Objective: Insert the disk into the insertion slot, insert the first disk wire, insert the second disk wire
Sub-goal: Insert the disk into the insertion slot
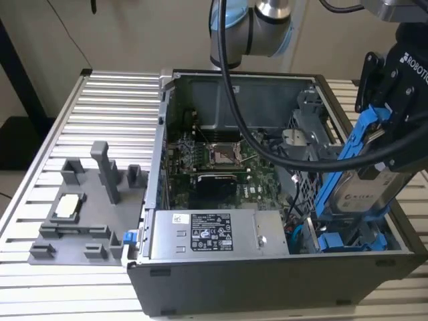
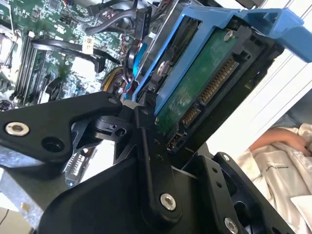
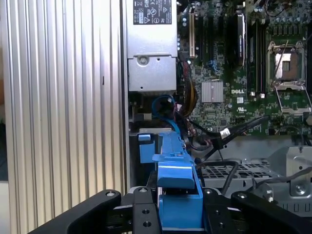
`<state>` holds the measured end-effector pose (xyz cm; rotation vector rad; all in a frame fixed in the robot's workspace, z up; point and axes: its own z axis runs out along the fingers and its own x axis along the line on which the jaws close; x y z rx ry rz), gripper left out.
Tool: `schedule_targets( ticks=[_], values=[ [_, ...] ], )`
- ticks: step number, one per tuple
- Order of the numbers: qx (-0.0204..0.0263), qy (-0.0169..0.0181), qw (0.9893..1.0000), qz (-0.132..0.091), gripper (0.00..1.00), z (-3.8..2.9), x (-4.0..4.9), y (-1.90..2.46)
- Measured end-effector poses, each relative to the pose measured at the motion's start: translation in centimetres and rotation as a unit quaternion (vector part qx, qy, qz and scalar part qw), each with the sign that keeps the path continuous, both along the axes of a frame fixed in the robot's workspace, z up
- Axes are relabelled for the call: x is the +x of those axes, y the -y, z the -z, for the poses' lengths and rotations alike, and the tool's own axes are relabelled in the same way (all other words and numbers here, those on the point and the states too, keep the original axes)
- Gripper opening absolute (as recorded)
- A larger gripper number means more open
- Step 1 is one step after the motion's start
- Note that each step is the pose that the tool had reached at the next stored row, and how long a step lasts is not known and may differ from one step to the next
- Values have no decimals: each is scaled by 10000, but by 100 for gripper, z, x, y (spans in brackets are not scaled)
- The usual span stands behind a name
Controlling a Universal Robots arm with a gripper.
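Gripper (image 1: pixel 378 130), black, pinches the upper end of the silver-grey rectangular hard drive (image 1: pixel 361 190) in its blue plastic frame; the drive hangs below it, long axis steeply tilted, lower end at the grey perforated sheet-metal bay (image 1: pixel 304 180)

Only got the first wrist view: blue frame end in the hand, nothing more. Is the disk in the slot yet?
Observer: No. Exterior view: the disk sits steeply tilted in the hand, beside the perforated wall of the insertion slot, not seated.
Operator: Which face is showing?
Observer: Second wrist view: its green circuit board faces that camera.
Operator: Anyone close?
Observer: A person's white sleeve, beyond the disk in the second wrist view.
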<state>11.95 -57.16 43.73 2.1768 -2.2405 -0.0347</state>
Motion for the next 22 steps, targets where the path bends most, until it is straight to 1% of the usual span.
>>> schedule_targets(
  ticks=[5,15,22],
  values=[
    [4,0,10000,-6,33,35,4,5],
    [6,-15,10000,-22,33,148,44,11],
    [61,-15,10000,-24,33,233,57,11]
  ],
)
